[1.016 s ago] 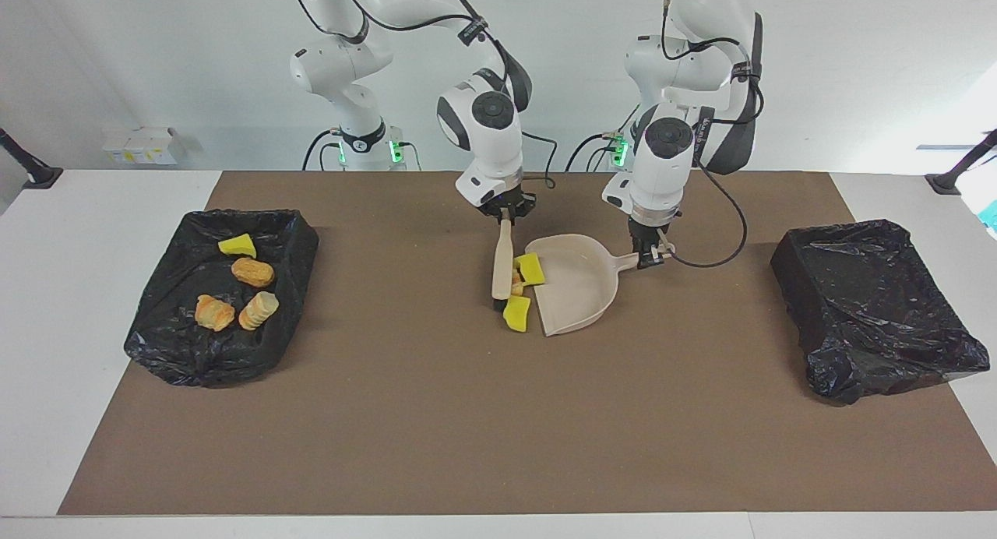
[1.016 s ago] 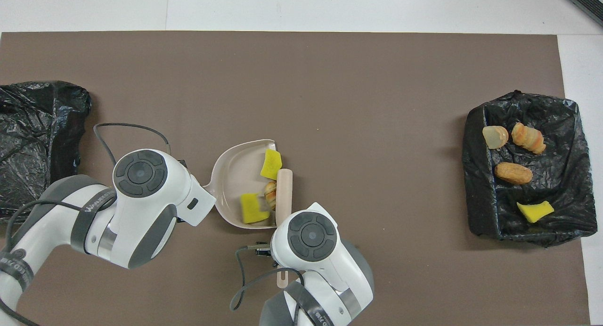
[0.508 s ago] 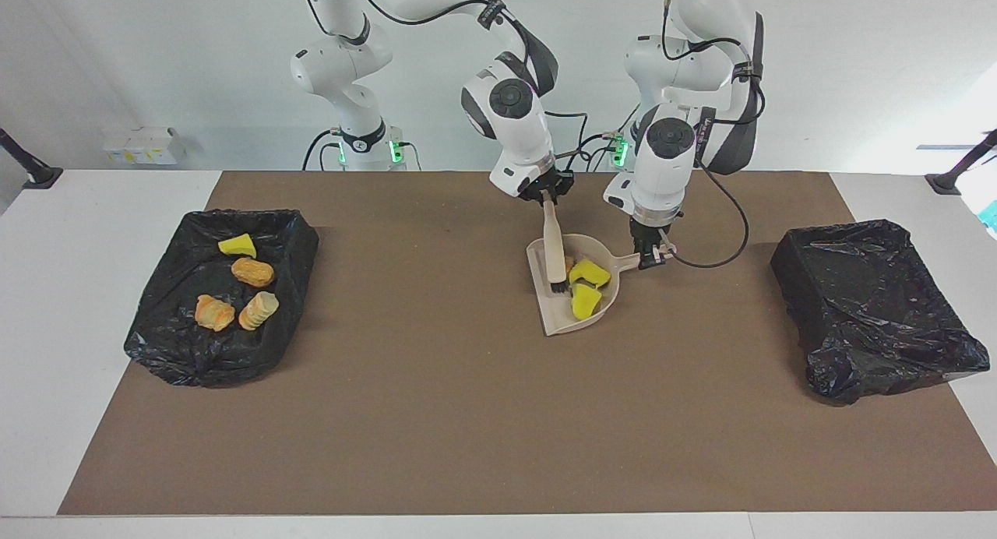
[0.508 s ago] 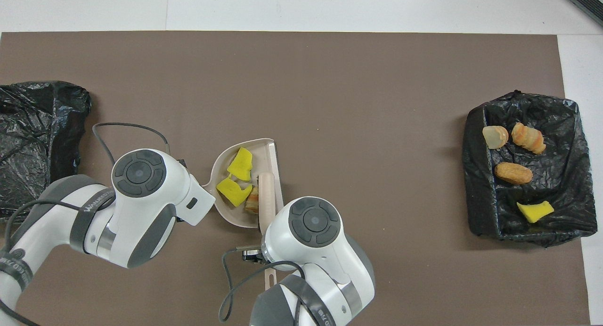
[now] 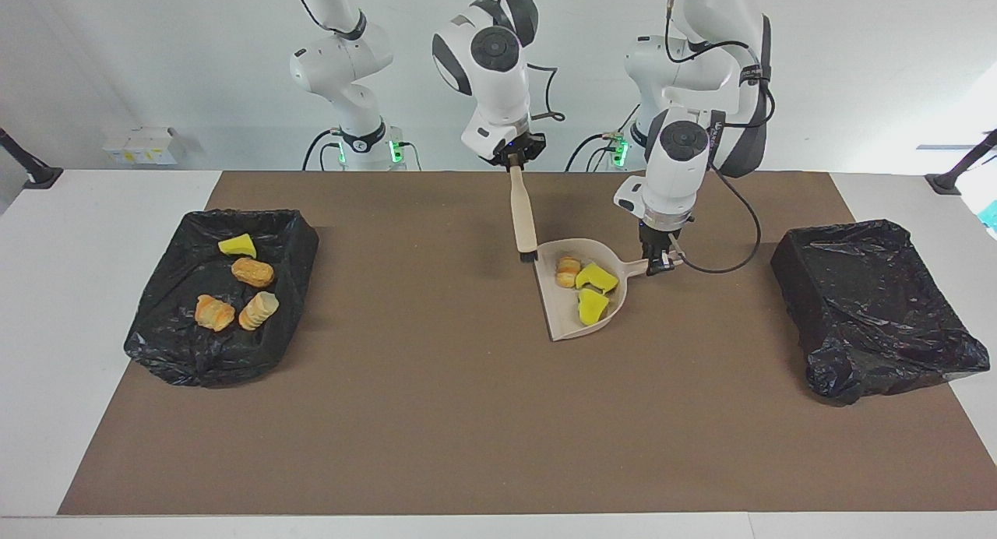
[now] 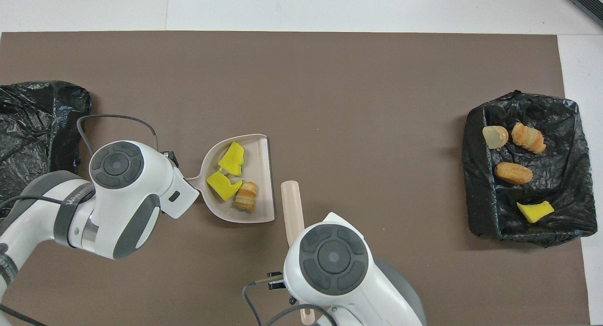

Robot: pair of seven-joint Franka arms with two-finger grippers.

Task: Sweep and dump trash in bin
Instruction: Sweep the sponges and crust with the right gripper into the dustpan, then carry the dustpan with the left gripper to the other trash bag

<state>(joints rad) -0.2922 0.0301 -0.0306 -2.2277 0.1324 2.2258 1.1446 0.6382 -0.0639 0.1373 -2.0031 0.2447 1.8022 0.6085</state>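
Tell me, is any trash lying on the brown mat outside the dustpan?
No, the three loose pieces all lie in the dustpan, and the others lie in the black-lined bin.

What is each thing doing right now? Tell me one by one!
Dustpan: on the mat, holding three pieces of trash.
Trash in the dustpan: two yellow chunks, one bread lump.
Brush: lifted, hanging beside the dustpan.
Left pincer: shut on the dustpan handle.
Right pincer: shut on the brush handle.
Bin at the right arm's end: four pieces inside.
Bin at the left arm's end: no trash visible.
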